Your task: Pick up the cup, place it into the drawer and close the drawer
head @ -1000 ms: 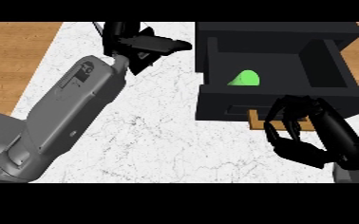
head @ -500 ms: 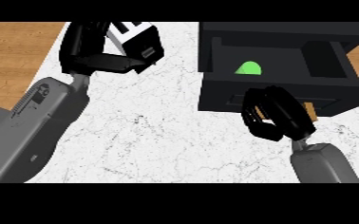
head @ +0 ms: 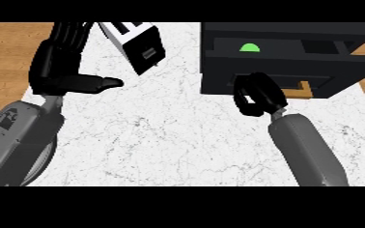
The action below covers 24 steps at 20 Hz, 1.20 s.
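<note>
Cup: green, sat inside the drawer, toward its left side; only its top showed over the front panel.
Drawer: black, not fully shut, a narrow slot was open.
Right hand: fingers curled, holding nothing, knuckles against drawer front near its left end.
Left hand: far left, fingers straight, thumb out, resting, empty.
Toaster: just beside left hand, apart from drawer.
Risk: push was off-centre, so drawer could skew or jam; curled fingers might slip off the front; cup could tip w/ a sudden shove.
</note>
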Tool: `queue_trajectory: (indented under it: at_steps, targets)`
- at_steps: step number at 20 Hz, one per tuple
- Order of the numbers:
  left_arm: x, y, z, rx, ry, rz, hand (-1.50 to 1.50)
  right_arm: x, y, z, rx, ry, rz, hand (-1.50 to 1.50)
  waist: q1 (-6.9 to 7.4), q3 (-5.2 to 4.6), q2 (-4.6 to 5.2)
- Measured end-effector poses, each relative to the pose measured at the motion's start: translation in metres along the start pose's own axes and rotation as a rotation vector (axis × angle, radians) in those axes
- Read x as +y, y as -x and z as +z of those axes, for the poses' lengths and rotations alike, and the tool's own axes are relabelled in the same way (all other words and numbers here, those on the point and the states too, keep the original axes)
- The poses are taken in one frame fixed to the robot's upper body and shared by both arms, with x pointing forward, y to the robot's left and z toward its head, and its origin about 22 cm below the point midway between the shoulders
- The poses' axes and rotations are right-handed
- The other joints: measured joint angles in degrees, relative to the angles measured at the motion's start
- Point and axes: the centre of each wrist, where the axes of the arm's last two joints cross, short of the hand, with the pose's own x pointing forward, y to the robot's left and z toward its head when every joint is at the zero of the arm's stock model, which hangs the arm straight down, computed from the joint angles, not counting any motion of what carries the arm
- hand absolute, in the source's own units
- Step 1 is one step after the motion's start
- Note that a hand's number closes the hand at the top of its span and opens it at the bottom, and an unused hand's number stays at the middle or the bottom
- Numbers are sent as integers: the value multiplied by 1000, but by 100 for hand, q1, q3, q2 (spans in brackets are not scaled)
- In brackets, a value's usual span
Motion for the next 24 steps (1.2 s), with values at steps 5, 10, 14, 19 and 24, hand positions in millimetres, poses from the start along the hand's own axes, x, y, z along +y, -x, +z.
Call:
queue_trajectory:
  at_steps: [5, 10, 14, 19, 24]
  targets:
    - [17, -2, 12, -2, -2, 4, -150, -8, 18, -29, 13, 0, -19, 150, 57, -10, 8]
    - [22, 2, 17, -5, 9, 13, -150, -23, 34, -44, 32, -32, -59, 150, 157, 0, 57]
    - [24, 2, 18, -12, 31, 22, -150, -22, 42, -44, 35, -66, -118, 150, 201, -6, 43]
    - [24, 7, 22, -8, 63, 42, -150, -26, 51, -41, 13, -96, -177, 150, 263, -23, 31]
    - [23, 11, 24, -3, 82, 57, -150, -28, 57, -38, -7, -98, -220, 150, 310, -33, 32]
